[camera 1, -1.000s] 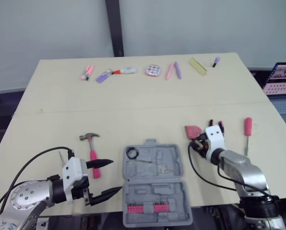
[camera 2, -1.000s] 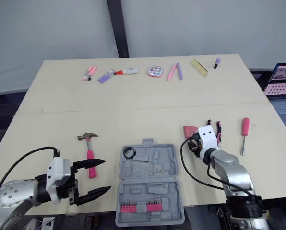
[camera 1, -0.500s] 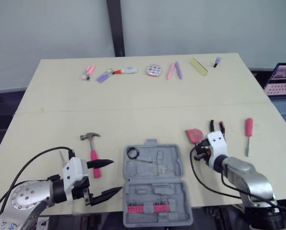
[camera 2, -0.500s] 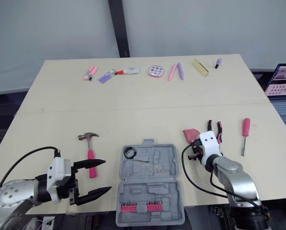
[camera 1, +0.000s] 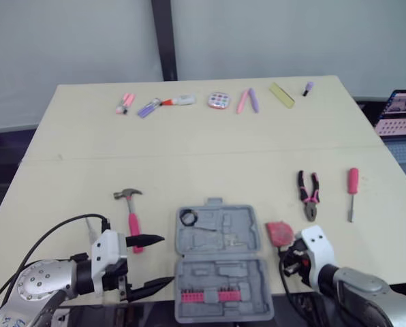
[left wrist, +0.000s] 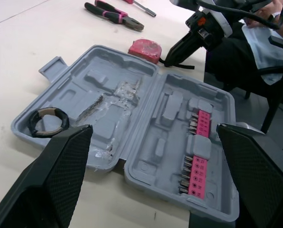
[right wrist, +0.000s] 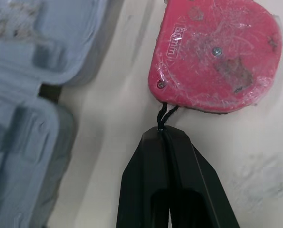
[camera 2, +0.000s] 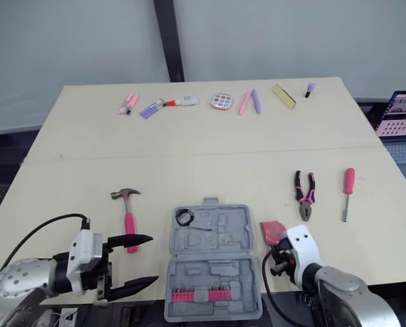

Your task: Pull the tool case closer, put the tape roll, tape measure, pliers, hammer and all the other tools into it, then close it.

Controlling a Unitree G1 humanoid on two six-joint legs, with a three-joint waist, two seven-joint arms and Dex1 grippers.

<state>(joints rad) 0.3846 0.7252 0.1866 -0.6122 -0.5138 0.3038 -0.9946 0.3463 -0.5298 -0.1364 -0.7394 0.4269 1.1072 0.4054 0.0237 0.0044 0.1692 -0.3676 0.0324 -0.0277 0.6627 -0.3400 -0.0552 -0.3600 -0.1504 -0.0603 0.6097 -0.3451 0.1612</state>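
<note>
Grey tool case (camera 1: 247,270) open — tape roll (camera 1: 187,218), pink bits (camera 1: 204,296) inside; tape measure (camera 1: 279,231) beside

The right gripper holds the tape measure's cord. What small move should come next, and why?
Probably keep the right gripper low, pull a little more toward the front edge of the table, then open it: it is shut on the cord, and the tape measure lies on the table just beside the case.
</note>
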